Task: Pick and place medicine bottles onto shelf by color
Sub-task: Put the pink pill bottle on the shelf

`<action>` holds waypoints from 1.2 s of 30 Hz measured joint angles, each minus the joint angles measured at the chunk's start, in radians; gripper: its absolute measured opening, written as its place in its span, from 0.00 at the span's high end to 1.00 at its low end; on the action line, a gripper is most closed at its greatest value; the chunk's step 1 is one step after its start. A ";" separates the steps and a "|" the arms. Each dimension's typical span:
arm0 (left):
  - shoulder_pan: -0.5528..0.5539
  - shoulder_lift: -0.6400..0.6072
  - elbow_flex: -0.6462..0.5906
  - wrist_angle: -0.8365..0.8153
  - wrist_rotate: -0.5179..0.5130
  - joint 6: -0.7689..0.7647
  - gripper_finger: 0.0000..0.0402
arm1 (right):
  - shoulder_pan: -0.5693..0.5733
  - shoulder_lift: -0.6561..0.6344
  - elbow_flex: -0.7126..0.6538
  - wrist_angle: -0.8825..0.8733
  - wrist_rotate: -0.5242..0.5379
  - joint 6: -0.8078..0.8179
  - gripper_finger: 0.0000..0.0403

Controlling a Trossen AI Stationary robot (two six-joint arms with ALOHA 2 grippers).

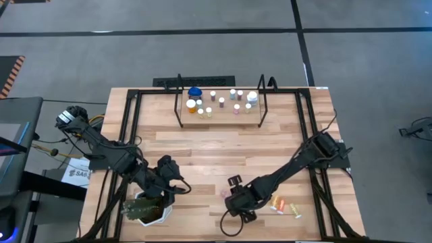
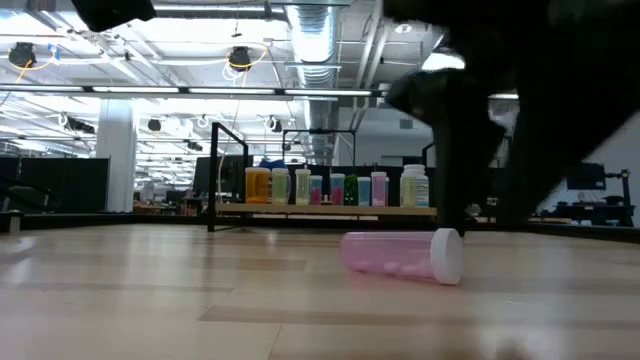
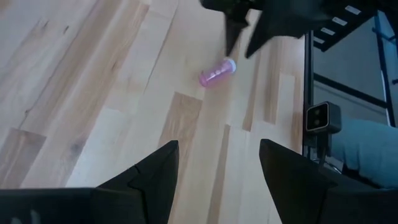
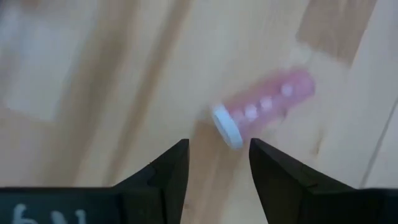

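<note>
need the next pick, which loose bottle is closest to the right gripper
The pink bottle lying on its side just ahead of the open right gripper; the orange and yellow bottles lie together farther off, beside that arm.

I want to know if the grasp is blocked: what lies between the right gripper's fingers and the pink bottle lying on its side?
Nothing: in the right wrist view only bare light-wood table separates the open right gripper from the pink white-capped bottle.

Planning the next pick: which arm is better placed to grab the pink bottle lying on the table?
The right. Its gripper hovers open right by the pink bottle, while the left gripper sits farther off, near the plant pot.
</note>
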 joint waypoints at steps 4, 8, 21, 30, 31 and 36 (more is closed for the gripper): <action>0.000 0.000 0.000 -0.001 -0.002 0.004 0.48 | 0.001 -0.016 0.037 -0.044 0.016 -0.096 0.54; 0.000 0.000 0.000 -0.001 -0.002 0.014 0.48 | -0.003 -0.016 0.066 -0.106 0.031 -0.445 0.55; -0.007 0.000 0.000 -0.001 -0.020 -0.068 0.48 | -0.147 -0.024 0.070 -0.116 0.021 -0.255 0.57; -0.021 0.000 0.000 -0.002 -0.028 -0.199 0.48 | -0.225 -0.014 0.070 -0.040 -0.059 0.435 0.58; -0.021 0.000 0.000 -0.002 -0.027 -0.199 0.48 | -0.226 -0.014 0.070 -0.040 -0.060 0.527 0.58; -0.021 0.000 0.000 -0.002 -0.017 -0.198 0.48 | -0.200 -0.014 0.070 -0.015 -0.063 0.768 0.61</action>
